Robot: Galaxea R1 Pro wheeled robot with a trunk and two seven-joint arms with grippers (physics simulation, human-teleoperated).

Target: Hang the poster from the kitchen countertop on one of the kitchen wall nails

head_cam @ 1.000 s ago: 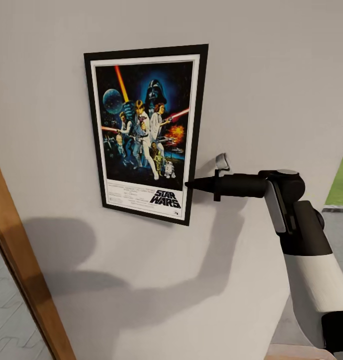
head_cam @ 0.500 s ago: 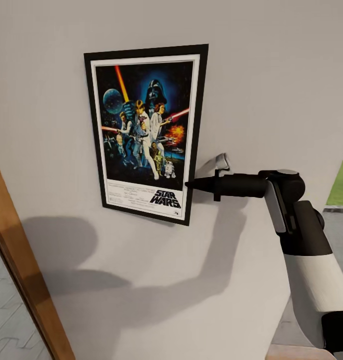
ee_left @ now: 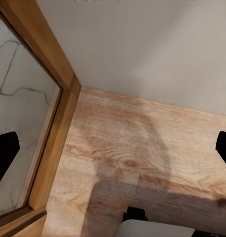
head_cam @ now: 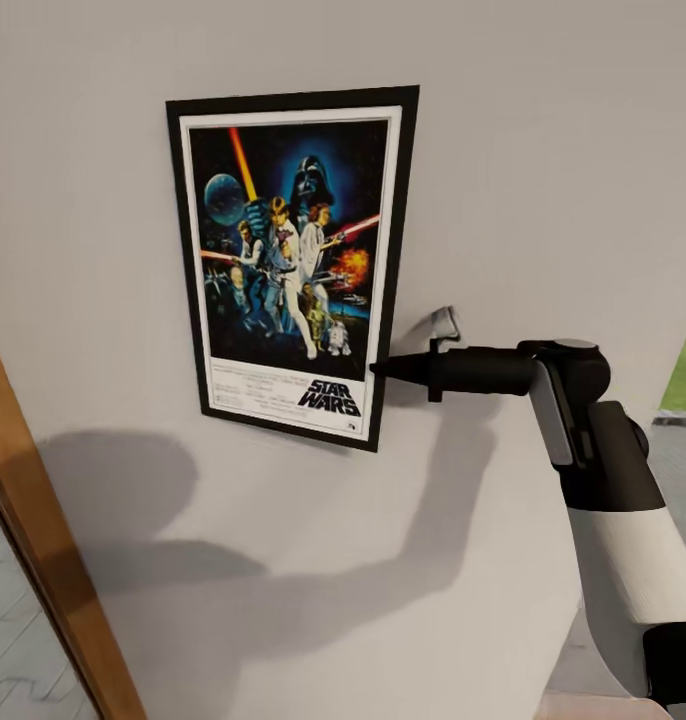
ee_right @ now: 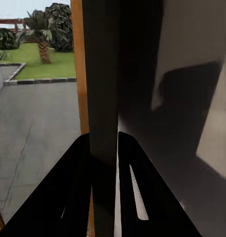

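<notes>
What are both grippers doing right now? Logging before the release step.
Left gripper: open, holding nothing.
Right gripper: shut on the poster at its lower right edge.

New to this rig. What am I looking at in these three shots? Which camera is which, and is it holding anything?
It's a simulated two-armed wheeled robot, driven by a person.

The head camera looks forward and down at a pale wall. A framed Star Wars poster stands upright against it, and the right gripper pinches the frame's lower right edge.

The right wrist camera looks along that gripper's dark fingers, closed on the thin frame edge, with a lawn and trees beyond.

The left wrist camera points down at a wooden floor beside a wood-framed glass panel. The left gripper's fingertips sit wide apart at the picture's sides, holding nothing.

I can't make out a nail.
</notes>
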